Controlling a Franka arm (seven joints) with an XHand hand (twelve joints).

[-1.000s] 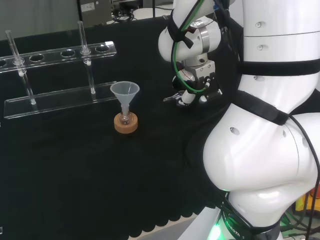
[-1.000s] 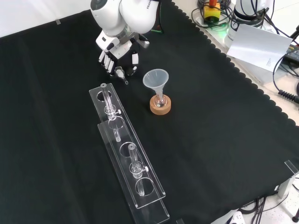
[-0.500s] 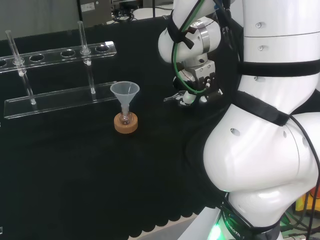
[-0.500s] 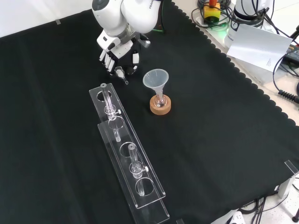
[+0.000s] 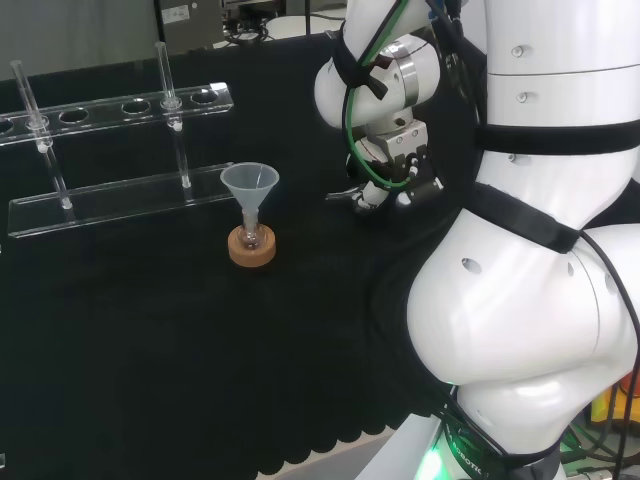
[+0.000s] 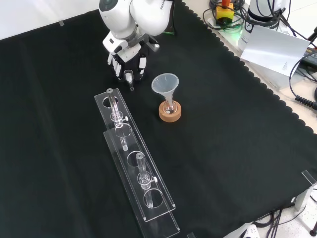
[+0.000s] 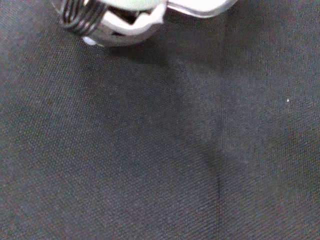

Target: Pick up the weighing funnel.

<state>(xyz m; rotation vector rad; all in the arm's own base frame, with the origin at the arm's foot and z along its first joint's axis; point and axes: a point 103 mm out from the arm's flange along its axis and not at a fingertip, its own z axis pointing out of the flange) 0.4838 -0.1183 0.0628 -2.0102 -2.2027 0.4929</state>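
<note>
Black and white hand (image 6: 126, 55) low over the black cloth (image 6: 237, 148) in my front view, fingers and thumb closed round the small clear scoop-shaped weighing funnel (image 6: 129, 76), just beyond the clear plastic tube rack (image 6: 148, 198), can't tell if it's lifted.

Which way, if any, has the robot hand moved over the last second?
Yes, slightly: the robot hand has moved upward.
</note>
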